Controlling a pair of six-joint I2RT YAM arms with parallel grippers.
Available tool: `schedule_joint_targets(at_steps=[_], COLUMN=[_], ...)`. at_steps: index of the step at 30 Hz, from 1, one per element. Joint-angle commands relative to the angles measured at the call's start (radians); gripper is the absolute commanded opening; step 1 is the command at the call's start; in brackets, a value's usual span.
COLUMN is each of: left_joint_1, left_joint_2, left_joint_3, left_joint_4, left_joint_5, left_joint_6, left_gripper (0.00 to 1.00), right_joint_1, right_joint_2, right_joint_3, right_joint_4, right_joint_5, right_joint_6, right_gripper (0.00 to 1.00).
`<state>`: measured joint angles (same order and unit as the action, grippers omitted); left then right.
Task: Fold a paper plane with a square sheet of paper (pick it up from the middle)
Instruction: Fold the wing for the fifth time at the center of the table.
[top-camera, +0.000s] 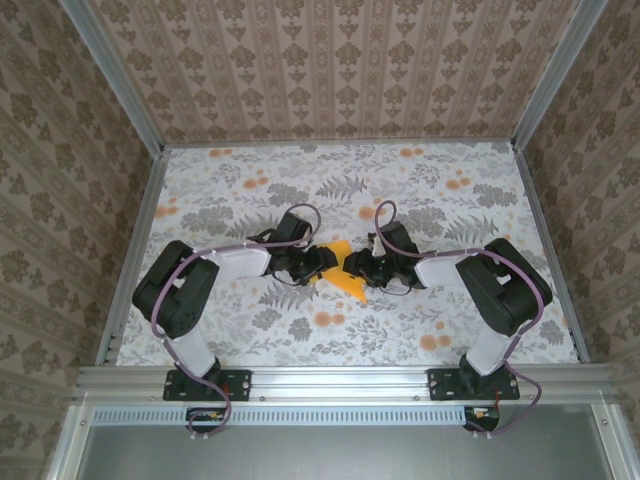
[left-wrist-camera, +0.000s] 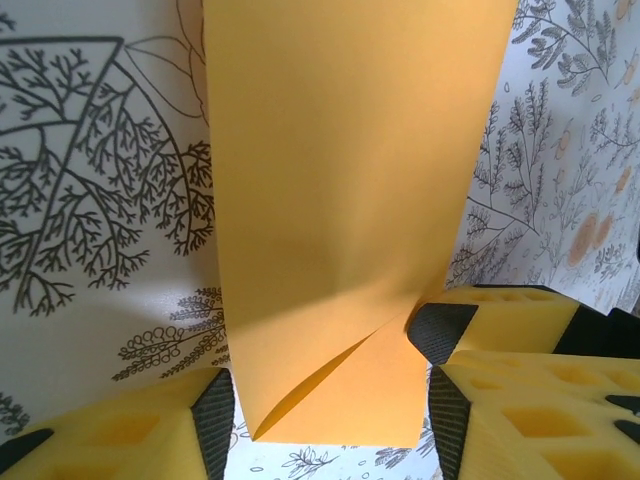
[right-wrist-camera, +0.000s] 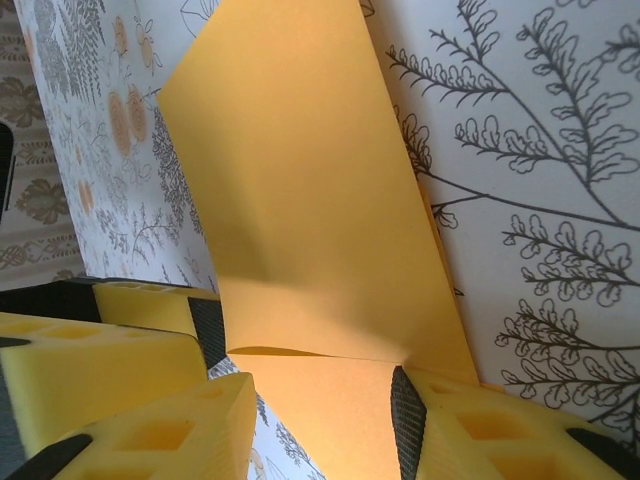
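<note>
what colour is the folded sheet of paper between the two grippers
Plain orange-yellow, unpatterned. The thin folded paper sheet shows best in the left wrist view.

From the square sheet of paper (top-camera: 348, 286) at mid-table, 12 o'clock is open: bare table (top-camera: 340, 170) runs to the back wall (top-camera: 340, 70). At 9 o'clock the left arm (top-camera: 235, 262) bars the way, at 3 o'clock the right arm (top-camera: 450, 270). The left gripper (top-camera: 318, 264) and right gripper (top-camera: 372, 268) crowd the sheet from both sides. At 6 o'clock a free strip reaches the front rail (top-camera: 340, 380).
</note>
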<state>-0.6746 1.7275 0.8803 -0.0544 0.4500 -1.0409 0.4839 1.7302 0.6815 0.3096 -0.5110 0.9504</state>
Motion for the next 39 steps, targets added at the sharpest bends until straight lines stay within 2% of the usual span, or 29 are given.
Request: schedule_joint_targets(at_steps=[1,5,10,19,23,25,28,30,34,39], left_joint_1=[0.000,0.002,0.001,-0.004,-0.013,-0.016,-0.015,-0.015,-0.014,-0.013], left_joint_2=[0.018,0.016,0.019,0.015,0.016,0.015,0.016,0.015,0.012,0.009], left_joint_3=[0.019,0.004,-0.011,-0.013,0.001,0.003,0.011,0.013,0.015,0.016], left_joint_4=[0.048,0.121,0.164,0.159,0.139,0.132,0.116,0.114,0.101,0.105], left_joint_5=[0.044,0.075,0.094,0.099,0.095,0.090,0.084,0.081,0.076,0.078], left_joint_6=[0.001,-0.006,-0.004,-0.015,-0.025,-0.034,-0.047,-0.058,-0.074,-0.086], left_gripper=[0.54,0.47,0.30,0.04,0.01,0.00,0.00,0.00,0.00,0.00], right_joint_1=[-0.022,-0.028,-0.036,-0.031,0.036,0.066,0.107,0.146,0.225,0.293], right_joint_2=[0.054,0.054,0.019,-0.165,-0.297,-0.330,-0.367,-0.366,-0.347,-0.253], right_joint_3=[-0.043,-0.045,-0.065,-0.063,-0.137,-0.148,-0.180,-0.224,-0.251,-0.223], right_joint_4=[-0.076,-0.065,0.007,-0.045,-0.040,-0.057,-0.019,0.067,0.134,0.173], right_joint_5=[0.062,0.053,0.030,0.136,0.345,0.403,0.429,0.434,0.515,0.580], right_joint_6=[-0.006,-0.011,-0.036,-0.283,-0.483,-0.550,-0.632,-0.729,-0.866,-1.005], right_gripper=[0.43,0.43,0.48,0.56,0.52,0.49,0.49,0.50,0.53,0.55])
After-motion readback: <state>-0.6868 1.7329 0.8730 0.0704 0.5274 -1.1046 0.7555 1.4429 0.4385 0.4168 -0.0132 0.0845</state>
